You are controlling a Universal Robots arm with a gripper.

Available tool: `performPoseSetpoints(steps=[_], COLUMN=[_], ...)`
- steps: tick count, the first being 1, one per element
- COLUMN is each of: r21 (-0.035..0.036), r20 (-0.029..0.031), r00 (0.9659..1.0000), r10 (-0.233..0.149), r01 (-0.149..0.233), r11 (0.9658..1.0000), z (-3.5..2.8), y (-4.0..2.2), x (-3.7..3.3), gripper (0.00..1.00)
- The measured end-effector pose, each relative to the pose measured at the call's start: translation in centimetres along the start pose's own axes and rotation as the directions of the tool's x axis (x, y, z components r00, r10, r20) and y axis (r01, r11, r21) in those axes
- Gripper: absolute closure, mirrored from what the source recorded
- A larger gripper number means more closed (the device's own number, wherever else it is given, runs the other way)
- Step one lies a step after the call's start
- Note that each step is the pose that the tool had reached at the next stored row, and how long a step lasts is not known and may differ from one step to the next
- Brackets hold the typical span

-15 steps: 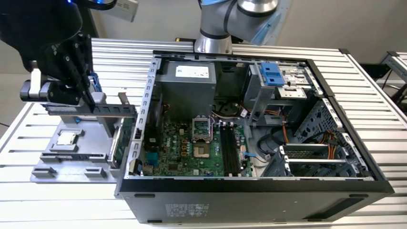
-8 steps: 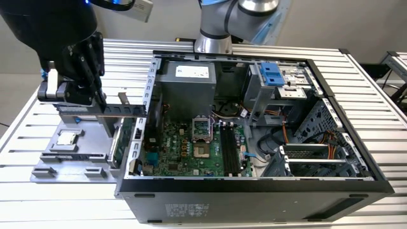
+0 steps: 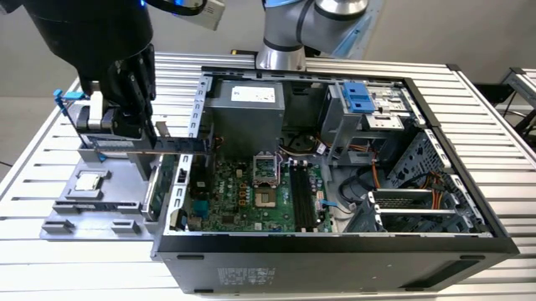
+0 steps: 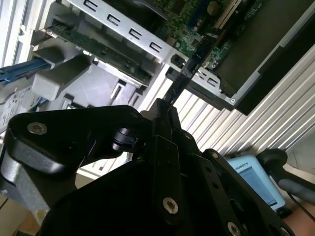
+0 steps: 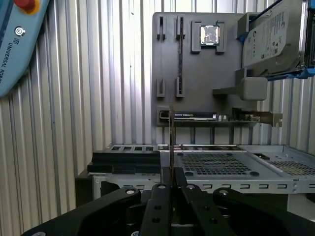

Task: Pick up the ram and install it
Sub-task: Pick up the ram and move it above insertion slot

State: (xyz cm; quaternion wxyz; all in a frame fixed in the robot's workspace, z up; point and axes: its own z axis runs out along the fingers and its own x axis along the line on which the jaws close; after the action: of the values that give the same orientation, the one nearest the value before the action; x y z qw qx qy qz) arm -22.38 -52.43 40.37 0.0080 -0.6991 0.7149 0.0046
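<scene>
Slatted table (image 3: 494, 113), ram (image 5: 171, 140) within hand (image 5: 172, 178)

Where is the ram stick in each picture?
Exterior view: the thin dark ram stick lies level in the jaws of the black gripper, beside the open black computer case, on the exterior view's left.
First wrist view: the stick, edge-on, pokes out of the jaws toward the case.
Second wrist view: it slants from the jaws toward the case.
Shared landmark: the case.

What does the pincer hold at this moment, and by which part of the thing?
The pincer grips the ram stick near its middle; the thin board juts out on both sides, seen edge-on in the first wrist view.
</scene>
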Motion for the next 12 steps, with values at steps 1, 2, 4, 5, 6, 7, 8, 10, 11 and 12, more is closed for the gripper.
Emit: performPoseSetpoints(steps=[1, 2, 4, 5, 6, 7, 8, 10, 11, 12], r21=[0.0, 0.0, 0.0, 0.0001, 0.0, 0.0, 0.0, 0.0, 0.0, 0.0], r20=[0.0, 0.0, 0.0, 0.0001, 0.0, 0.0, 0.0001, 0.0, 0.0, 0.0001], r00=[1.0, 1.0, 1.0, 1.0, 1.0, 1.0, 1.0, 1.0, 1.0, 1.0], r10=[0.0, 0.0, 0.0, 0.0, 0.0, 0.0, 0.0, 0.0, 0.0, 0.0], r01=[0.0, 0.0, 0.0, 0.0, 0.0, 0.0, 0.0, 0.0, 0.0, 0.0], r11=[1.0, 1.0, 1.0, 1.0, 1.0, 1.0, 1.0, 1.0, 1.0, 1.0], z=[0.0, 0.0, 0.0, 0.01, 0.01, 0.01, 0.01, 0.01, 0.01, 0.02], y=[-0.24, -0.47, -0.92, -1.16, -1.37, -1.6, -1.8, -2.24, -2.49, -2.68], x=[0.0, -0.01, -0.02, -0.03, -0.03, -0.03, -0.04, -0.05, -0.05, -0.06], gripper=[1.0, 1.0, 1.0, 1.0, 1.0, 1.0, 1.0, 1.0, 1.0, 1.0])
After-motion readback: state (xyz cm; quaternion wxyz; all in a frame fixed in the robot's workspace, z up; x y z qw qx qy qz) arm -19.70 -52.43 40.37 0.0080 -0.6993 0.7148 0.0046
